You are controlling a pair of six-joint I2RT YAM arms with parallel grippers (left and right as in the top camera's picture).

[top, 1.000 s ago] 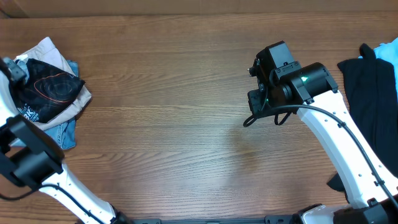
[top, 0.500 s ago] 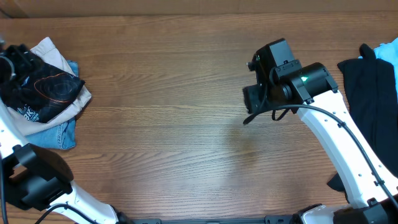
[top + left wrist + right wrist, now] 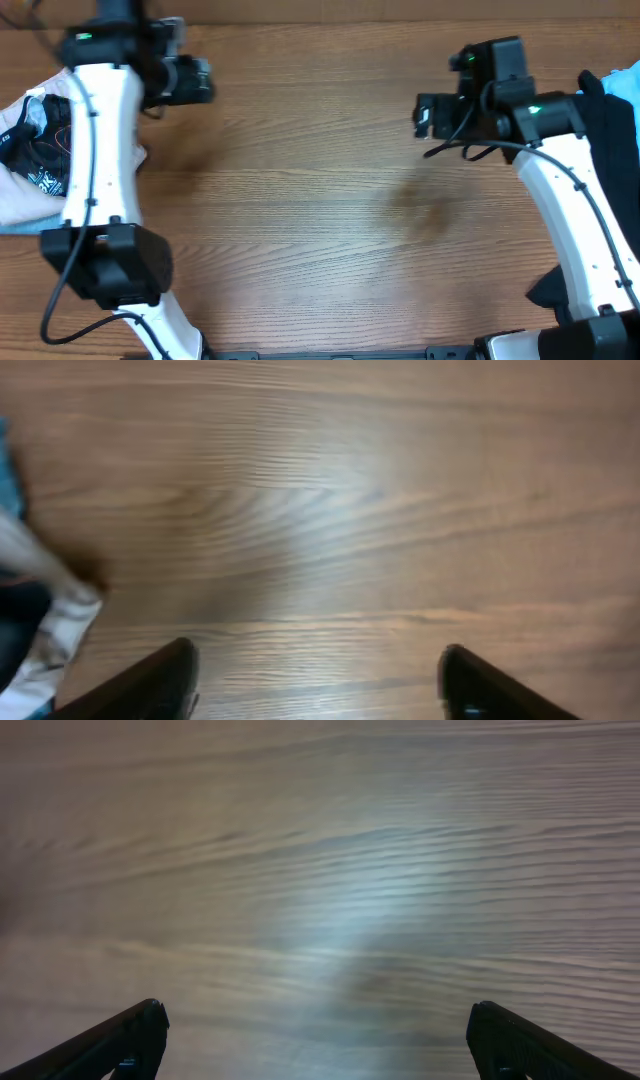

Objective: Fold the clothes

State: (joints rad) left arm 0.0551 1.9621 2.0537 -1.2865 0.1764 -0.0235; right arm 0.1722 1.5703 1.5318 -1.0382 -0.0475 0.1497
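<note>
We see left gripper (image 3: 315, 685) released above the tabletop (image 3: 300, 220) | right gripper (image 3: 320, 1040) released too, grasping nothing | jersey (image 3: 35, 155) lies crumpled at left edge, apart from both.

Table (image 3: 320, 250): brown wood-grain top, grain running side to side, filling all three views; pale, soft glare patch (image 3: 340, 930) on the surface in right wrist view

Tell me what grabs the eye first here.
The left pincer and the right pincer hang open and empty over the wide wooden table. The patterned black jersey lies crumpled at the far left edge, partly behind the left arm; black garments sit far right.
</note>
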